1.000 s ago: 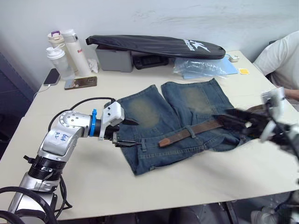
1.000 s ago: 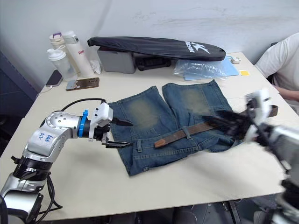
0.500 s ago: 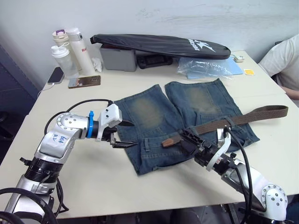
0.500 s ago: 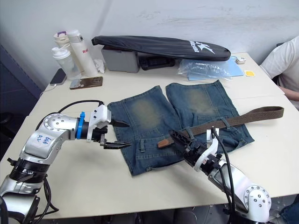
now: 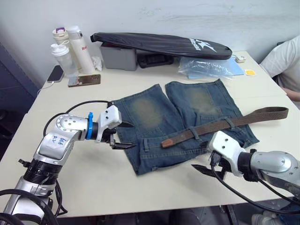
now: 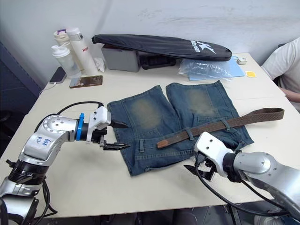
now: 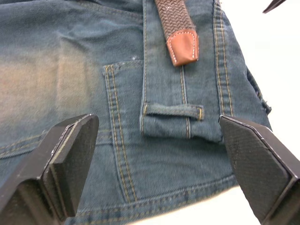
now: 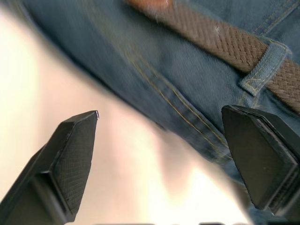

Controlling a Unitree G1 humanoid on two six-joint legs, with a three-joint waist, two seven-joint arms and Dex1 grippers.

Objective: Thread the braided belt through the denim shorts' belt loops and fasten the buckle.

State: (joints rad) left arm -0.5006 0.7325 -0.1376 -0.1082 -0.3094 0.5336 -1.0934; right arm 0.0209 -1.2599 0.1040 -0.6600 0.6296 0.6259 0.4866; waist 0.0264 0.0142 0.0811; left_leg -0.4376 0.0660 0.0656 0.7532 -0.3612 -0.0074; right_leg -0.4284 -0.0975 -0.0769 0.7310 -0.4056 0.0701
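The denim shorts [image 5: 154,112] lie flat mid-table, waistband toward me. The braided belt [image 5: 220,124] runs along the waistband under two belt loops [image 5: 194,133], its tan leather end [image 7: 183,47] resting short of another loop [image 7: 172,111]. Its other end [image 5: 281,111] trails off the shorts to the right. I cannot make out the buckle. My left gripper [image 5: 133,135] hovers open at the shorts' left waist corner, aimed along the waistband. My right gripper [image 5: 202,160] is open and empty above the table, just in front of the waistband [image 8: 187,126], near the belt [image 8: 225,44].
A long black bag [image 5: 159,44] lies on a grey box [image 5: 117,58] at the back. Bottles [image 5: 70,47] and two phones [image 5: 84,80] stand back left, a plastic bag [image 5: 206,68] back right. A person's arm [image 5: 286,61] is at the right edge.
My right arm swept from the table's right side across the belt to the front of the waistband. The belt now lies free, stretched out to the right. The left gripper stayed put.
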